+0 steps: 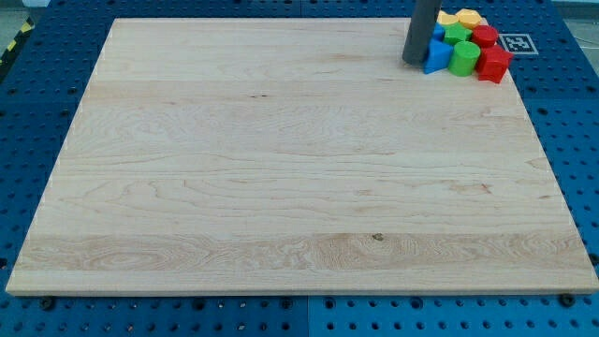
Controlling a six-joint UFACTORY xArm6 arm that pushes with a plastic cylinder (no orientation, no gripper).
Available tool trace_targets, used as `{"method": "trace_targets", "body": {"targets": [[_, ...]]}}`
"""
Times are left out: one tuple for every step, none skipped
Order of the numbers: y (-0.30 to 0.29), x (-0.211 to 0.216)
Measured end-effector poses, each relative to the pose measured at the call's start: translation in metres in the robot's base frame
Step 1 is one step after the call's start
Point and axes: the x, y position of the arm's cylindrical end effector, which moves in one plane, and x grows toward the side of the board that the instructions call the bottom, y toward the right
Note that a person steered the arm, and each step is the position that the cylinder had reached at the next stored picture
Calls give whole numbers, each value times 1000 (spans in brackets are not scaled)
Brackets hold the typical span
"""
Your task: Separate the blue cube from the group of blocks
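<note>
Several blocks cluster at the table's top-right corner. One blue block sits at their left edge, my tip touching its left side. The tool is a bare rod, clamping nothing.

pale wood-grain board, dark grey rod, blue, green, red, yellow blocks

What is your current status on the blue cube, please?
My tip at the cluster's left edge, against the blue triangle. Cube not yet apart: green block and blue triangle packed beside it, yellow blocks behind.
</note>
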Motion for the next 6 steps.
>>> {"method": "trace_targets", "body": {"targets": [[15,44],[73,78],[151,75],[182,42],[181,-17],[161,-72]]}}
